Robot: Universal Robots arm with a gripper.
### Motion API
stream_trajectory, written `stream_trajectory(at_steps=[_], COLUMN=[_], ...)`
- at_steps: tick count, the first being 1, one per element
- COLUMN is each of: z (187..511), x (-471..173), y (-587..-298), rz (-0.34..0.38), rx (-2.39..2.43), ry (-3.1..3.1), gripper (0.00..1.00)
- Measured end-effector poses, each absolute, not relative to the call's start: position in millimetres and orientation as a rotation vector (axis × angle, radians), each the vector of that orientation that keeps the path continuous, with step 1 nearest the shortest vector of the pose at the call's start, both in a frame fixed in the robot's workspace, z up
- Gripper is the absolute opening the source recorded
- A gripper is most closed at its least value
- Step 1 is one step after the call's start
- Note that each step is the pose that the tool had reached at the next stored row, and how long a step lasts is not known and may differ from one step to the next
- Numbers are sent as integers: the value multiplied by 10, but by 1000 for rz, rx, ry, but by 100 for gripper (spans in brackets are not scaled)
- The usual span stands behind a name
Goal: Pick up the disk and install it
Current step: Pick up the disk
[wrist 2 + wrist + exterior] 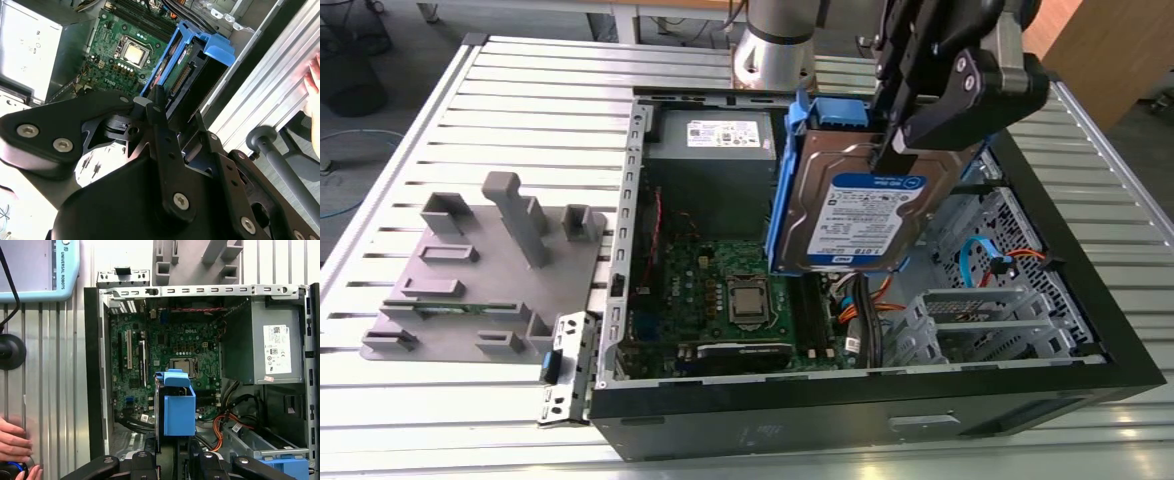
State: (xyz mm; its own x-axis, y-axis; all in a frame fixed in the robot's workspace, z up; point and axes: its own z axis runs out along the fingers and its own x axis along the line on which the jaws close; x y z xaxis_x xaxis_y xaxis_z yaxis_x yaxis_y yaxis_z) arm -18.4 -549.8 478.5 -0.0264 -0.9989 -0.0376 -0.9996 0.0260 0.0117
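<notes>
We have the gripper (898, 155) clamped on the disk (861, 220) by its upper end, hanging on end over the open case (854, 420); we judge it stiff, weighty, shock-sensitive, best gripped across its rigid metal flanks.

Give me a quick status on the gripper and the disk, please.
Gripper shut on the disk. Disk on edge, held above the open computer case, not seated. Cables below its lower end.
</notes>
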Motion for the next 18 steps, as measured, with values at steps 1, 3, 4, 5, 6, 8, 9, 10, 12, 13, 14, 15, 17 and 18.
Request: stream_trajectory(at_steps=[1,3,4,5,6,8,9,10,12,13,14,15,17,18], z=[4783,4780,4780,4779,4777,4773,4771,4770,4769,4769,4768,4766,4762,4761], x=[-180,-168,-158,-147,-137,-117,-101,-82,-38,-15,6,26,62,78], y=[-5502,-5506,-5507,-5507,-5508,-5508,-5508,-5509,-5509,-5509,-5512,-5517,-5532,-5541], rz=[54,54,54,54,54,54,54,54,54,54,54,54,54,54], rx=[-2179,-2179,-2179,-2179,-2179,-2179,-2179,-2179,-2179,-2179,-2179,-2179,-2179,-2179], ry=[2237,2236,2237,2237,2237,2237,2237,2237,2237,2237,2237,2237,2237,2237], gripper=[35,35,35,35,35,35,35,35,35,35,35,35,35,35])
